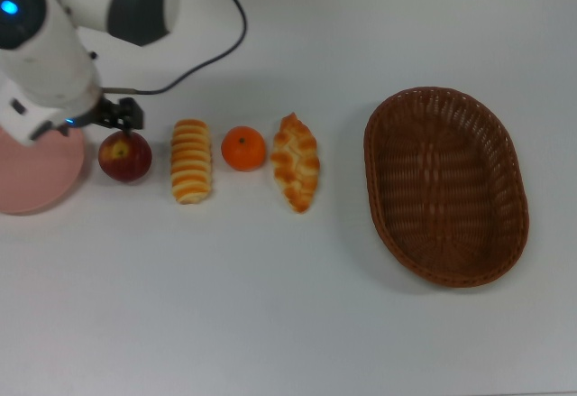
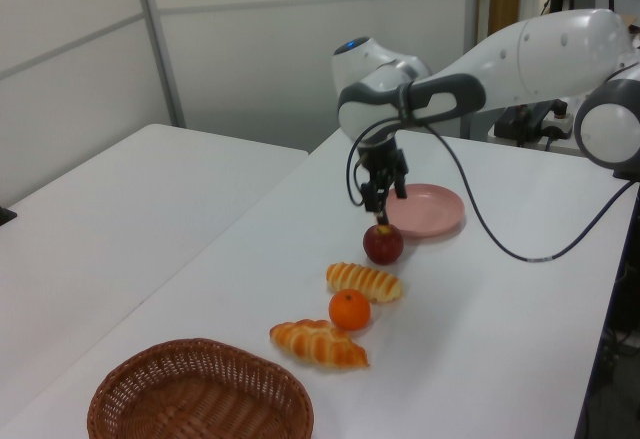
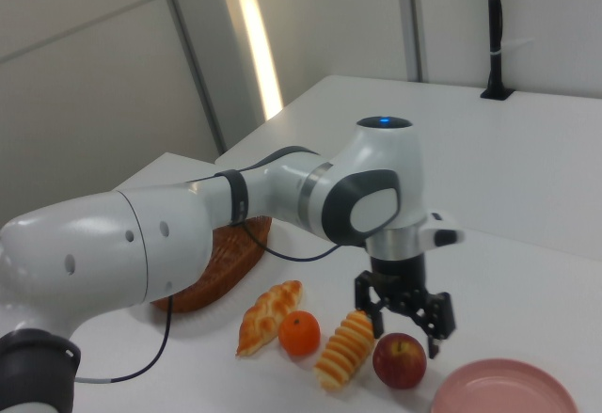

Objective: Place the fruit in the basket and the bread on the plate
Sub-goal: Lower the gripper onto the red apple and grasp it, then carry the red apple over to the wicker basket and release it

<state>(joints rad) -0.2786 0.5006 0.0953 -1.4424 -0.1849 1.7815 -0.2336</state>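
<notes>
My gripper (image 3: 407,324) hangs open just above the dark red apple (image 3: 399,360), its fingers spread wider than the fruit; the left view also shows the gripper (image 2: 382,193) over the apple (image 2: 383,244). In the top view the row runs pink plate (image 1: 32,184), apple (image 1: 124,156), ribbed roll (image 1: 190,161), orange mandarin (image 1: 243,148), braided roll (image 1: 296,161). The wicker basket (image 1: 446,186) lies at the top view's right with nothing in it. The arm hides part of the plate in the top view.
The arm's black cable (image 1: 212,53) loops over the white table (image 1: 270,306) behind the row. A second white table (image 2: 90,219) stands at the left view's left. The arm's bulk (image 3: 188,234) hides most of the basket in the right view.
</notes>
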